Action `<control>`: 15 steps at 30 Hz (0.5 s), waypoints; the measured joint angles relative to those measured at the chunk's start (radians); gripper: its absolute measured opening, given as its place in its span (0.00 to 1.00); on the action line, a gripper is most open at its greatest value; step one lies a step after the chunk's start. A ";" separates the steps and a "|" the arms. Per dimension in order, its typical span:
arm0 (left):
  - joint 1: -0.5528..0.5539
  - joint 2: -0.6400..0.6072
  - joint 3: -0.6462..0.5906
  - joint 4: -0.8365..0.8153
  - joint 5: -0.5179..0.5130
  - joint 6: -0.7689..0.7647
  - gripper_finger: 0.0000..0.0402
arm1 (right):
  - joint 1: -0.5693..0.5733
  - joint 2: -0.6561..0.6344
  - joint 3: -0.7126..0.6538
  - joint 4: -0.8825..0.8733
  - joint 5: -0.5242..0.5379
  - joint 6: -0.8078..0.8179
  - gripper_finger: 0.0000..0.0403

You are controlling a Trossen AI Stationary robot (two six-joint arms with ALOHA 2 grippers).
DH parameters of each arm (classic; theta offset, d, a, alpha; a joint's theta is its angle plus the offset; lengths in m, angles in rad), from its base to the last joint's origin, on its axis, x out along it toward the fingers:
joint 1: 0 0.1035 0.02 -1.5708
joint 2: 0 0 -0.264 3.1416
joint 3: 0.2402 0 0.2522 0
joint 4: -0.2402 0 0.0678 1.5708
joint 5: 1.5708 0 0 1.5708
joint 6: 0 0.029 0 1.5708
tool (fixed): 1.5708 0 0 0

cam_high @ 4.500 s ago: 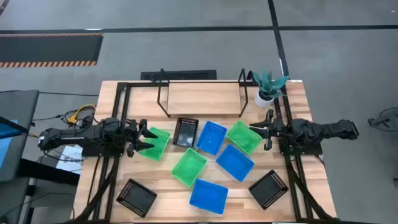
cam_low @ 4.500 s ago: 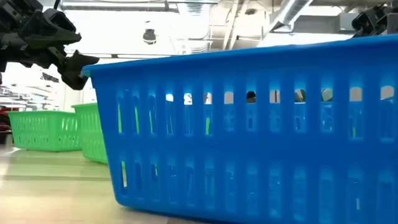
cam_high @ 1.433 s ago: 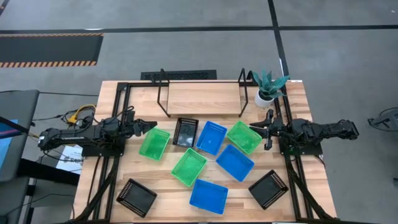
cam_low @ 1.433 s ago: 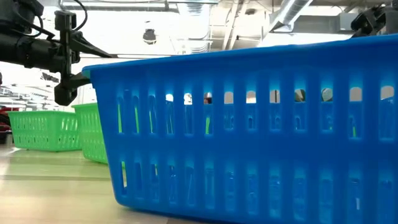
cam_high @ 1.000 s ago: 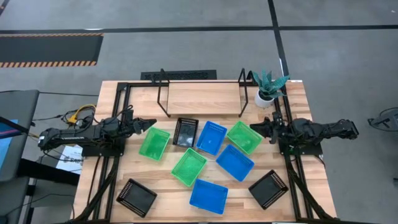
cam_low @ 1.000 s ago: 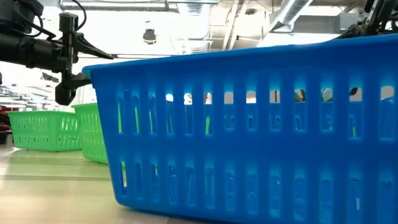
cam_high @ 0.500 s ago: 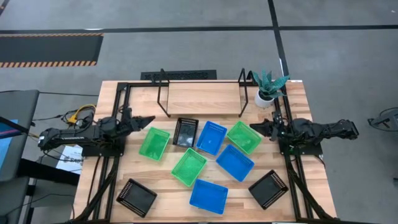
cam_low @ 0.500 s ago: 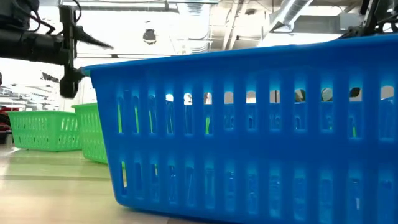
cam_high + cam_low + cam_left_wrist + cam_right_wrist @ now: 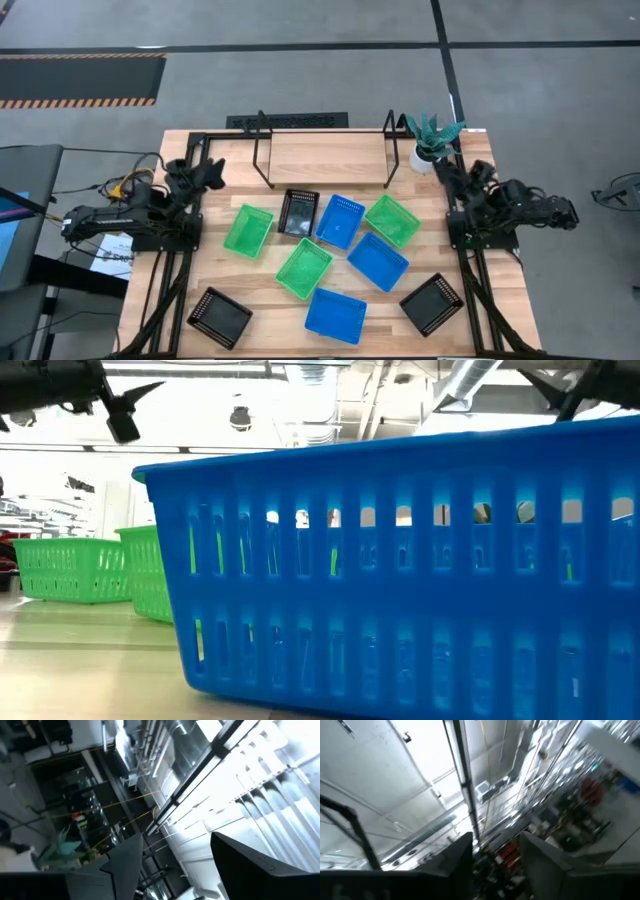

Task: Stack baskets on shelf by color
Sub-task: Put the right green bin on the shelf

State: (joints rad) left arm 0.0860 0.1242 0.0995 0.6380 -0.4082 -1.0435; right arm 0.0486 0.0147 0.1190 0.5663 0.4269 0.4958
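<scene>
1. the left hand [image 9: 208, 172] is raised over the left edge of the desk [image 9: 330, 150], tipped up toward the ceiling; the left wrist view shows its two fingers parted with nothing between them.
2. the right hand [image 9: 440, 172] is raised likewise at the right edge, beside the white plant pot [image 9: 424, 158]; its fingers stand apart too, holding nothing.
3. the shelf [image 9: 322, 150] lies between the two hands, bare, so no basket is stacked yet, i judge.
4. all nine baskets lie loose on the desk, nearer the front than either hand.
5. nearest the left hand is a green basket [image 9: 247, 230]; another green basket [image 9: 392, 220] is closest to the right hand.
6. between those two sit a black basket [image 9: 299, 212] and a blue basket [image 9: 339, 221].
7. the baskets look like light, thin perforated plastic: stiff enough to hold shape, likely to flex and slide on the wood.
8. the best hold is probably one long wall, pinched over its rim at mid-length, so the basket hangs level.
</scene>
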 joint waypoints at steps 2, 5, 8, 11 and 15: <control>0.000 0.000 0.041 -0.052 0.002 0.025 0.57 | 0.000 0.022 0.045 -0.023 0.014 -0.046 0.53; 0.000 0.014 0.115 -0.131 0.008 0.061 0.60 | 0.000 0.072 0.137 -0.102 0.020 -0.099 0.59; 0.000 0.051 0.194 -0.214 0.035 0.101 0.65 | 0.000 0.147 0.246 -0.278 0.041 -0.101 0.60; 0.000 0.099 0.273 -0.314 0.079 0.125 0.69 | 0.000 0.252 0.362 -0.481 0.078 -0.059 0.60; 0.000 0.173 0.377 -0.466 0.121 0.167 0.71 | 0.000 0.414 0.513 -0.752 0.096 0.026 0.58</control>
State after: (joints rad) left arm 0.0860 0.2968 0.4768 0.1722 -0.2875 -0.8762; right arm 0.0490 0.4289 0.6321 -0.1856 0.5232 0.5222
